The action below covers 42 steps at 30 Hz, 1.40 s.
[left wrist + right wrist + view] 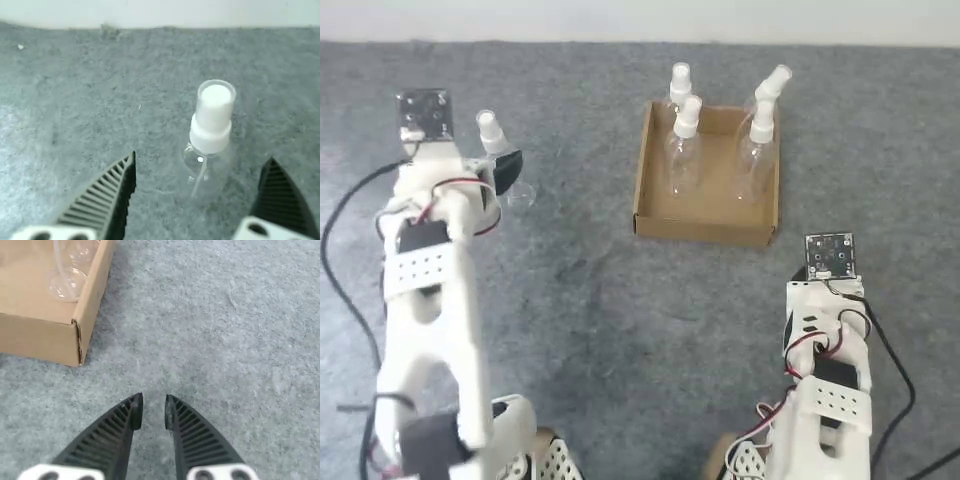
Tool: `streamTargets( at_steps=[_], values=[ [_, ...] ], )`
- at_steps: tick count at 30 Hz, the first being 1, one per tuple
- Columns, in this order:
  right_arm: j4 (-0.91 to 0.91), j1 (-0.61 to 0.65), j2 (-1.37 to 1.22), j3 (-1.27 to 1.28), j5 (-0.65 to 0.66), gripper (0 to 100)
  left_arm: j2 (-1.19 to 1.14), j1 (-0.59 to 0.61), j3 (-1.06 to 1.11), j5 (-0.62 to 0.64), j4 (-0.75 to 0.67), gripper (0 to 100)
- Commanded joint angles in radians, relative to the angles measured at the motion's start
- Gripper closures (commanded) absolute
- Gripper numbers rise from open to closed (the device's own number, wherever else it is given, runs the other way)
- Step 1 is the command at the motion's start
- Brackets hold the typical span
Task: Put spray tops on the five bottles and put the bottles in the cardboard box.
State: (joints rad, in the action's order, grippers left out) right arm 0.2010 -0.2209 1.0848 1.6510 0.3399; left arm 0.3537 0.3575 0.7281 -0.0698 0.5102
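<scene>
A clear bottle [492, 133] with a white spray top stands on the grey carpet at the far left. My left gripper [506, 168] is open right beside it. In the left wrist view the bottle [209, 145] stands upright just beyond the open left gripper [201, 160], between the lines of its fingers and untouched. The cardboard box [642, 172] at the back centre holds several upright bottles [684, 150] with spray tops on. My right gripper [153, 402] hovers over bare carpet near the box's front right corner, shut on nothing.
The box wall [35, 337] is close to the right gripper, with a clear bottle base [67, 282] just inside it. Grey carpet [600, 300] lies open between the two arms. A pale wall runs along the far edge.
</scene>
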Motion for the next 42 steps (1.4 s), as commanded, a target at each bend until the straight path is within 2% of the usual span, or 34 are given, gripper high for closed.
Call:
streamTargets(
  at_steps=[1,9,19,30,42],
  values=[
    [0.007,0.008,0.016,0.026,-0.014,94.8,-0.123,-0.005,-0.136,0.012,-0.026,64],
    [0.007,0.01,0.016,0.026,-0.014,95.0,-0.285,-0.04,-0.222,0.011,-0.031,64],
    [0.007,0.01,0.016,0.026,-0.014,95.0,-0.411,-0.061,-0.225,0.011,-0.1,64],
    [0.007,0.01,0.016,0.026,-0.014,95.0,-0.45,-0.068,-0.223,0.011,-0.226,74],
    [0.007,0.01,0.016,0.026,-0.014,95.0,-0.43,-0.08,-0.208,0.005,-0.221,92]
  ],
)
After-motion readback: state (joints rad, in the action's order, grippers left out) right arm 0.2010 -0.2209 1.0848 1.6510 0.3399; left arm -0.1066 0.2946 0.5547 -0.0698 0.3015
